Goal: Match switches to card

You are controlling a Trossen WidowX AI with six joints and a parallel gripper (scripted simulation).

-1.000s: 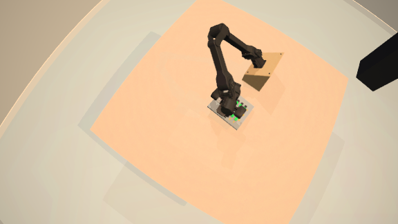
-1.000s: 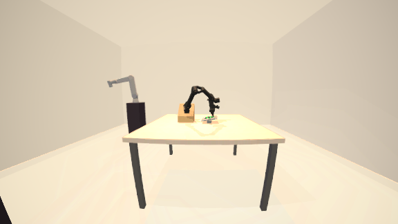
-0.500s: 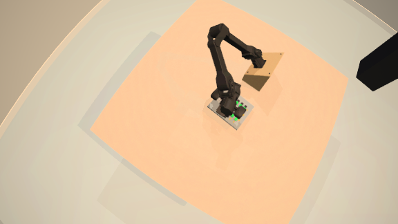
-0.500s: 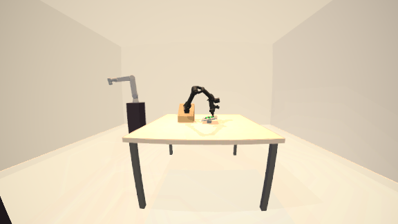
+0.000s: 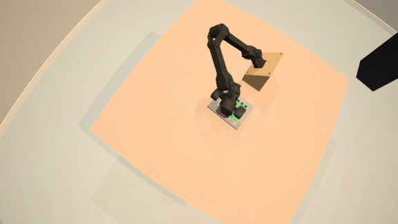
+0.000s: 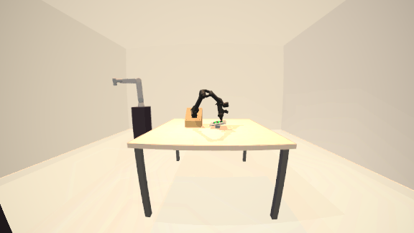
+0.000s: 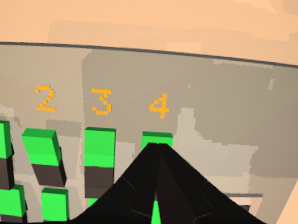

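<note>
The grey switch panel (image 5: pixel 237 126) (image 7: pixel 225 110) is tilted on the table. My gripper (image 6: pixel 221 119) (image 7: pixel 156 151) is shut and empty, its tips over the far-row switch under the orange 4. That switch (image 7: pixel 157 138) shows only its green far end; the fingers hide the rest. The far-row switch under 3 (image 7: pixel 100 150) and the one under 2 (image 7: pixel 42 150) show large green halves and dark grey near halves. More switches, partly cut off, lie nearer. The small card (image 7: pixel 244 196) shows only its far edge at the lower right; its squares are mostly hidden.
The arm stands on a wooden block (image 5: pixel 274 62) (image 6: pixel 193 123) beside the panel. A grey arm (image 6: pixel 140 93) on a dark pedestal (image 6: pixel 141 120) stands beyond the table (image 6: pixel 212 147). The wrist hides much of the panel in the top view.
</note>
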